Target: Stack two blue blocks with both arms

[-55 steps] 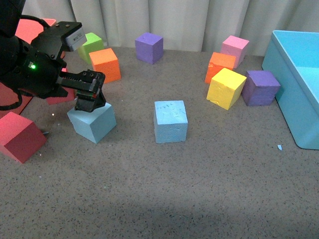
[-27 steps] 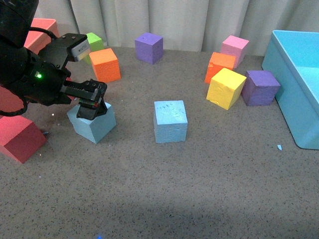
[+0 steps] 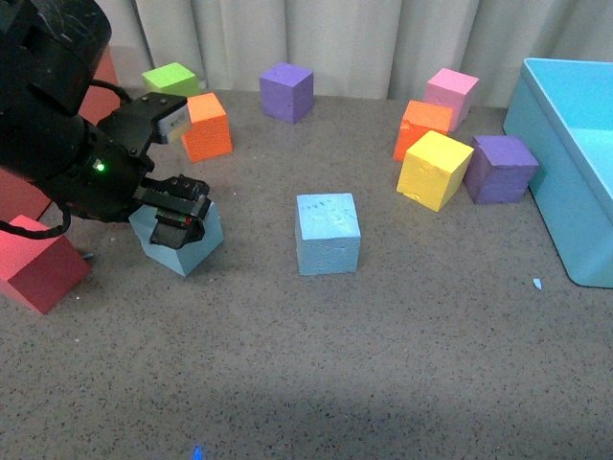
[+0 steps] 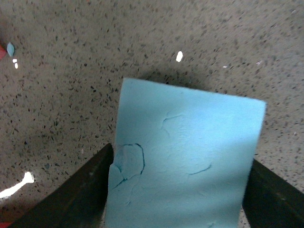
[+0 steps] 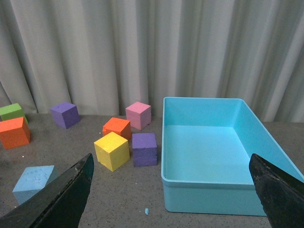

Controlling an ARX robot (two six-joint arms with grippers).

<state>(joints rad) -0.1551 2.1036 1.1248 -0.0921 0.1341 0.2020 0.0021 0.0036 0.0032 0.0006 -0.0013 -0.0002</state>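
Note:
One light blue block (image 3: 182, 247) sits on the table at the left, tilted corner-on. My left gripper (image 3: 177, 218) is closing on it from above; in the left wrist view the block (image 4: 185, 166) fills the gap between both black fingers (image 4: 85, 194). The second blue block (image 3: 328, 232) stands alone in the middle of the table, and shows low in the right wrist view (image 5: 34, 183). My right gripper (image 5: 171, 199) is open and empty, out of the front view, its fingers (image 5: 61, 197) spread wide before the turquoise bin.
A red block (image 3: 38, 264) lies beside my left arm. Orange (image 3: 206, 125), green (image 3: 170, 77) and purple (image 3: 286, 91) blocks stand behind. Pink (image 3: 451, 94), orange (image 3: 422, 125), yellow (image 3: 434, 170) and purple (image 3: 501, 168) blocks cluster at the right, next to the turquoise bin (image 3: 565, 163).
My left gripper has come down lower around the left blue block and begun closing on it. The arm has shifted, uncovering the green block behind. The block has stayed on the table.

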